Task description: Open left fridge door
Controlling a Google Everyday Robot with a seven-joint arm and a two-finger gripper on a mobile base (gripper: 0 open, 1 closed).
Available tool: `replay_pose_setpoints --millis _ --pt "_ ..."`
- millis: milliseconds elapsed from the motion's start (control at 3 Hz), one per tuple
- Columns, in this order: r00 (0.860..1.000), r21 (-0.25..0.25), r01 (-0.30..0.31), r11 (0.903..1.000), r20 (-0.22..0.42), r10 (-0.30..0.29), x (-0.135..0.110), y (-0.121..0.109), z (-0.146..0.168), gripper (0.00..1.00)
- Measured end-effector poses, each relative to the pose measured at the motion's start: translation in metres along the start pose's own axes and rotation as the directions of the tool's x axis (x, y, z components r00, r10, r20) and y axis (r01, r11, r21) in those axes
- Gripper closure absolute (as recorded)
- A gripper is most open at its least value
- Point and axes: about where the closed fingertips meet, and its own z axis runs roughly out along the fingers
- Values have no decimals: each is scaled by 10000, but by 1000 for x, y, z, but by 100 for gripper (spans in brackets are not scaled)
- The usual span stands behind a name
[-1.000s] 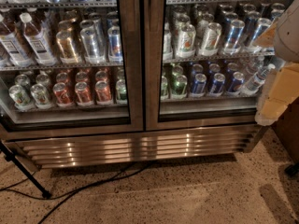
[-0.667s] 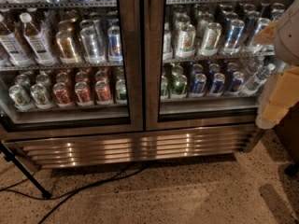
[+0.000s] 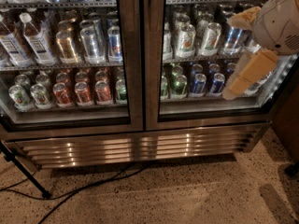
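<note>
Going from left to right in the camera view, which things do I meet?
Black tripod leg → left glass fridge door in steel frame → right glass door → cream gripper before that door's right part.

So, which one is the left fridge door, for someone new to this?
The drinks fridge fills the view behind two glass doors. The left fridge door is the pane left of the central steel seam, showing red cans on its low shelf. The right door, its twin, has the gripper in front of it.
</note>
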Motion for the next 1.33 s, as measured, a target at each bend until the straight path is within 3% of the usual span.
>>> replay_pose_setpoints --millis 333,667,1000,1333 --pt "9810 -334 -327 9989 1902 385 -26 -16 17 0" --pt "9810 -334 -324 9989 1904 382 -26 -16 17 0" --pt "9706 -339 489 9982 2372 -395 -41 -13 33 0" --pt "9480 -475 1095 9929 3052 -900 -70 -14 56 0"
